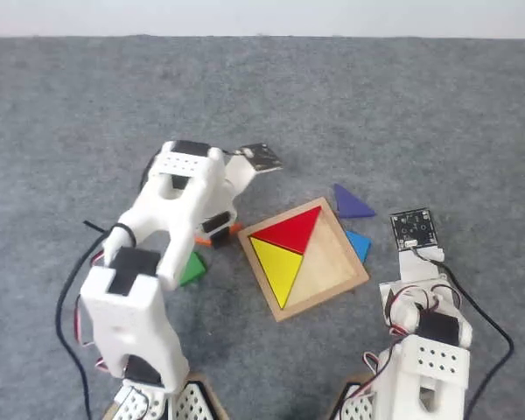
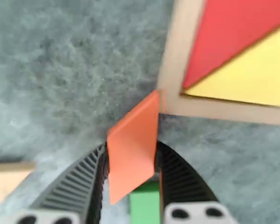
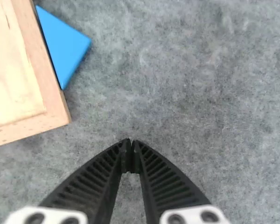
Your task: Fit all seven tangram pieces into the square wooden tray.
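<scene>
The tray point(image 1: 331, 267) is sitting cornerwise on the bench point(image 1: 394, 114). Bare wood is showing across its right side, while the red triangle point(image 1: 293, 232) and yellow triangle point(image 1: 278, 267) are filling the rest. The left hand point(image 2: 130, 148) is clamping an orange piece point(image 2: 133, 161) right at the tray's left corner. A green piece point(image 1: 192, 269) is lying further left of the tray. The blue triangle point(image 3: 60, 44) is hugging the tray's right edge, and the purple triangle point(image 1: 352, 203) is sitting near its top corner. The right hand point(image 3: 130, 156) is pressed together on nothing, hovering over open bench by the tray's right corner.
</scene>
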{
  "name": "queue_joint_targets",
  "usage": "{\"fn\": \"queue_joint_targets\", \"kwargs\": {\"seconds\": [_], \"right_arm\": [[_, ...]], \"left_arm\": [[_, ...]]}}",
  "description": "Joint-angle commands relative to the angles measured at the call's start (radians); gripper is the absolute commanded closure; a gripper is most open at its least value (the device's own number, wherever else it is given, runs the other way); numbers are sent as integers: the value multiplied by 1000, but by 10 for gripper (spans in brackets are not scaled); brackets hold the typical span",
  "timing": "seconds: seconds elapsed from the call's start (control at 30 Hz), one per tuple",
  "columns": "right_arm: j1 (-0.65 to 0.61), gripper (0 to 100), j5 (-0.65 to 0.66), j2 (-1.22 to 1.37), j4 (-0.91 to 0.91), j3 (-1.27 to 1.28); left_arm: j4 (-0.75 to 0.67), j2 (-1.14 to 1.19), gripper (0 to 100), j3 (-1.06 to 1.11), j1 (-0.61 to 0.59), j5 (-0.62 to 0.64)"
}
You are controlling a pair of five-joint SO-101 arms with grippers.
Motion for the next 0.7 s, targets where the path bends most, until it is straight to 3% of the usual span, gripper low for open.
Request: {"fn": "queue_joint_targets", "kwargs": {"seconds": [0.0,0.1,0.27,0.67], "right_arm": [[10,978,11,-15,-22,-5],[10,978,11,-15,-22,-5],[10,978,11,-15,-22,-5],[10,978,11,-15,-22,-5]], "left_arm": [[81,-201,987,2,40,-2],[124,-307,978,47,40,-54],[77,-419,825,208,18,-66],[-121,-456,827,384,-35,-63]]}}
